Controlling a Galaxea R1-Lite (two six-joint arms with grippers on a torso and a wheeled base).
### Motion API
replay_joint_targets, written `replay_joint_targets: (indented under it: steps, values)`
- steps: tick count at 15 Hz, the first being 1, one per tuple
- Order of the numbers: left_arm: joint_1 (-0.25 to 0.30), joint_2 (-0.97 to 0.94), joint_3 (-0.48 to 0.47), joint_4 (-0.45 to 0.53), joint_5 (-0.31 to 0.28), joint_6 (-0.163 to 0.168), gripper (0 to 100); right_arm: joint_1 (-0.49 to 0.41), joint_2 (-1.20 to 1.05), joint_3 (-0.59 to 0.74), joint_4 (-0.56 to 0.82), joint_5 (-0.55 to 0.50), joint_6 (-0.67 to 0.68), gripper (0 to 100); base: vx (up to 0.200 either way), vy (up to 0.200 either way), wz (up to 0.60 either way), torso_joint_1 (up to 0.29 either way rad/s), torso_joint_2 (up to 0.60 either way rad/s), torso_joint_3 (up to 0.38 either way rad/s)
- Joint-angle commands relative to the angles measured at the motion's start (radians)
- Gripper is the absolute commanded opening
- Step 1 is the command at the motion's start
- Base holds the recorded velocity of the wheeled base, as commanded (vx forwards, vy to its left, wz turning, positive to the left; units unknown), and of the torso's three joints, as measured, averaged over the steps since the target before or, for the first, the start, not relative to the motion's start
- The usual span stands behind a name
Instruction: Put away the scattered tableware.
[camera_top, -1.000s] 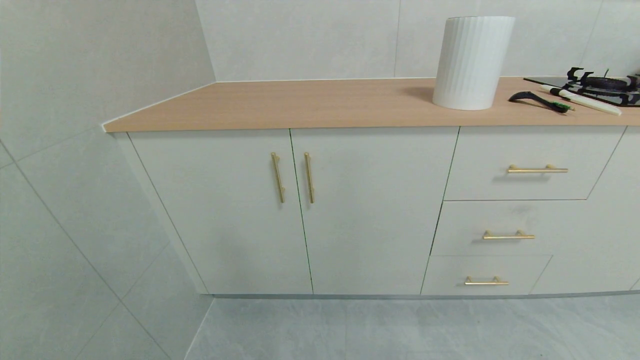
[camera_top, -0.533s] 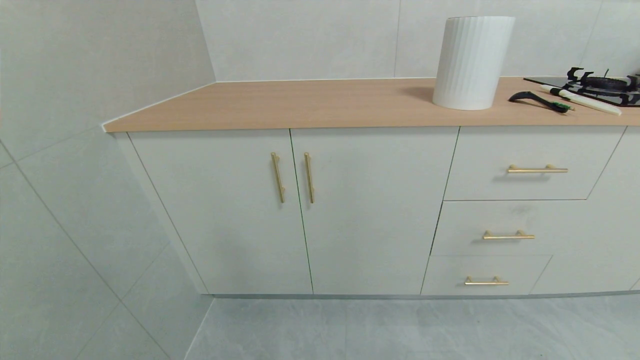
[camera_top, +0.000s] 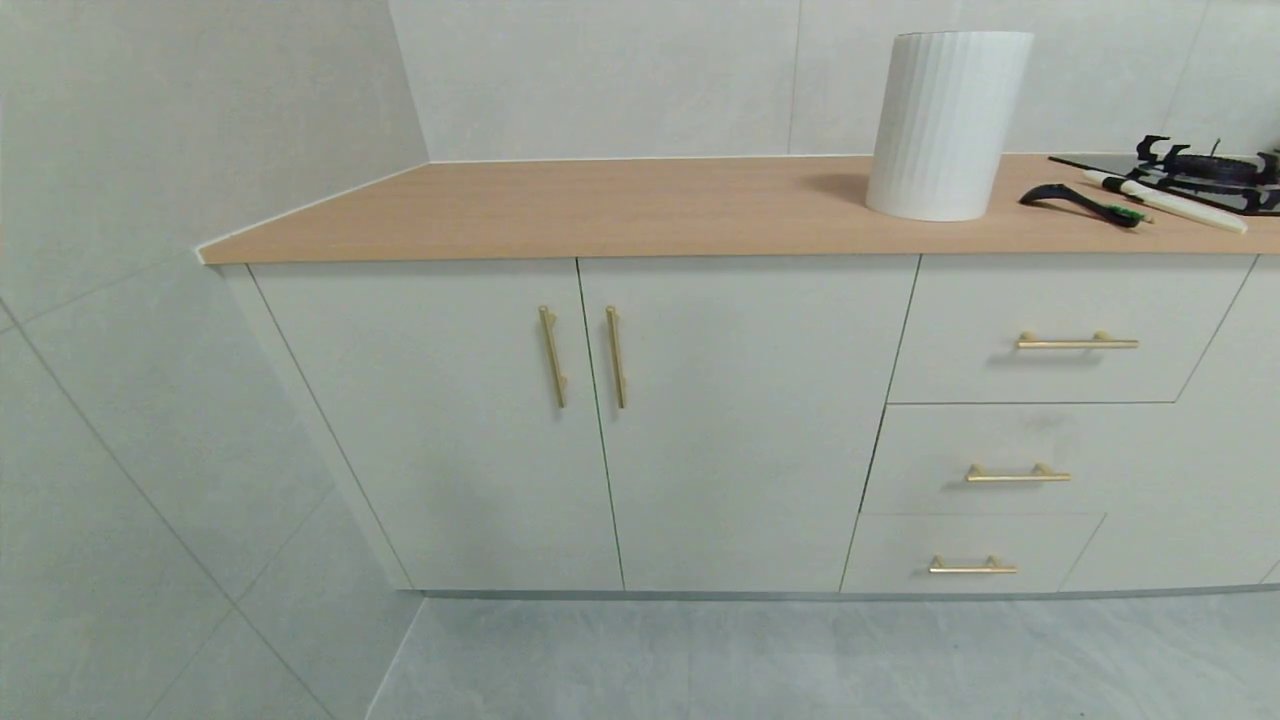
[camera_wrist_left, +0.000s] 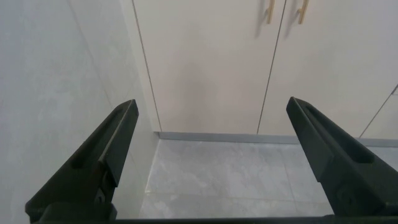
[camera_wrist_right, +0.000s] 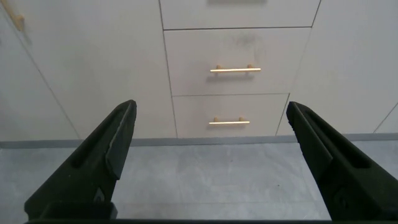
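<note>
While a black utensil lies near the white holder | left jaws wide, empty | right jaws wide, empty

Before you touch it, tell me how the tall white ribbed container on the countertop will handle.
The white ribbed container looks ceramic, so probably rigid, fairly heavy and breakable. It stands tall and upright on the countertop, so a push near its rim might tip it. Its vertical ribs may aid grip.

One holder, two utensils, three drawers
</note>
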Motion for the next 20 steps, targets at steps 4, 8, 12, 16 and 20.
replay_joint_targets:
  steps: [4,8,12,16,20]
  values:
    - [0.001,0.002,0.001,-0.001,0.000,-0.003,100,0.001,0.002,0.000,0.000,0.000,-0.001,100,0.000,-0.200,0.00,0.001,0.00,0.002]
    - [0.001,0.002,-0.001,-0.001,-0.006,-0.028,100,0.001,0.002,0.000,0.000,0.001,-0.001,100,0.000,-0.100,0.00,0.004,0.00,0.001]
    - [0.001,0.002,-0.001,-0.002,-0.006,-0.028,100,0.001,0.002,0.000,0.000,0.001,-0.001,100,0.000,0.000,0.00,0.000,0.00,0.000]
    - [0.001,0.002,-0.001,-0.002,-0.006,-0.026,100,0.001,0.002,0.000,0.000,0.001,-0.001,100,0.050,0.000,0.00,0.003,0.00,-0.001]
    - [0.001,0.002,-0.001,-0.002,-0.006,-0.026,100,0.001,0.002,0.000,0.000,0.001,0.001,100,0.200,0.000,0.00,0.001,0.00,0.005]
